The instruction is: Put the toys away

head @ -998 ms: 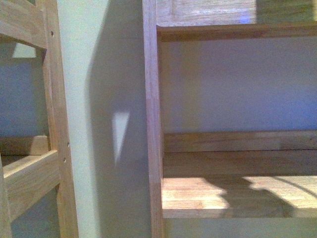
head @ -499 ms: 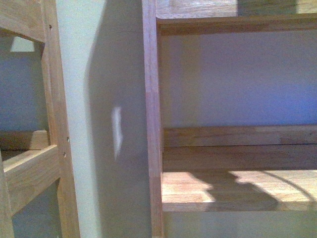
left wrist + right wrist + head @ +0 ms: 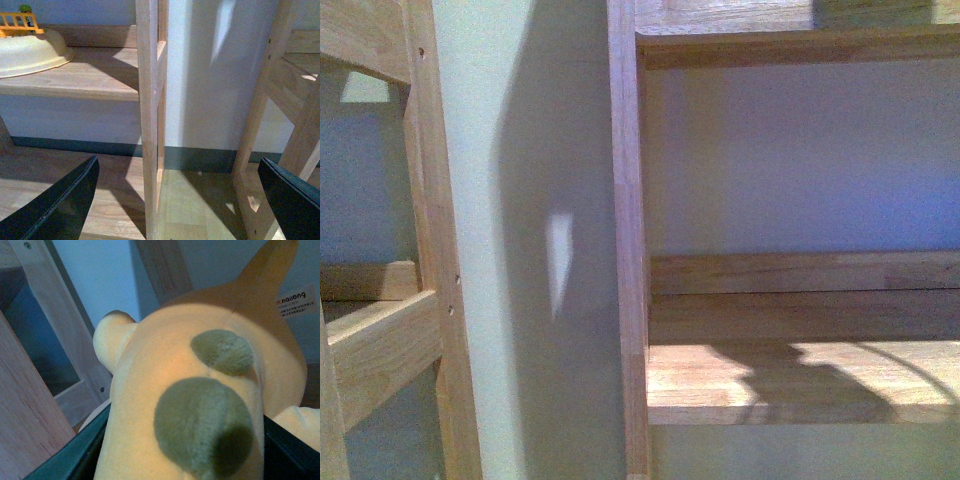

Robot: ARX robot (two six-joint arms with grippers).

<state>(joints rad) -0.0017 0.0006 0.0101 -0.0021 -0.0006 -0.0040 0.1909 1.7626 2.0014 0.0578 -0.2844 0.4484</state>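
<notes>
The toy, an orange-yellow plush animal (image 3: 165,365), fills the right wrist view. A large olive pad (image 3: 202,425) and a smaller one (image 3: 222,352) show on it, with a pointed ear (image 3: 270,265) and a white label (image 3: 297,300) beyond. My right gripper (image 3: 182,460) is shut on its soft body, and the dark fingers (image 3: 75,460) press in from both sides. My left gripper (image 3: 177,200) is open and holds nothing. A wooden upright (image 3: 150,125) stands between its spread fingers (image 3: 60,205), further off over the floor. Neither arm shows in the front view.
A wooden shelf board (image 3: 800,385) lies ahead on the right, behind its upright (image 3: 628,250). A second wooden frame (image 3: 380,340) stands at the left, with pale wall (image 3: 520,200) between. A cream bowl (image 3: 27,52) and an orange toy fence (image 3: 15,22) sit on a low shelf (image 3: 85,85).
In the front view the shelves have slid slightly upward. The shadow on the lower board has shifted to the left.
</notes>
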